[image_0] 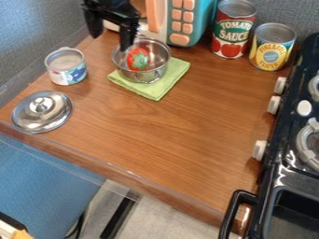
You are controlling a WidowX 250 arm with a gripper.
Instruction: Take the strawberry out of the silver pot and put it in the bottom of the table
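The strawberry (pixel 137 59) is in the silver pot (pixel 154 74), near the top edge of the table (pixel 168 135). The hand (pixel 111 42) looks open and empty. Picking up comes first: get over the strawberry, go down, squeeze.

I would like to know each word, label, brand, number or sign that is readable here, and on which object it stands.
"TOMATO SAUCE": on the red can.
"PINEAPPLE": on the yellow can; the smaller word below it is not clear enough to quote.
Small can at left: print too small to read.
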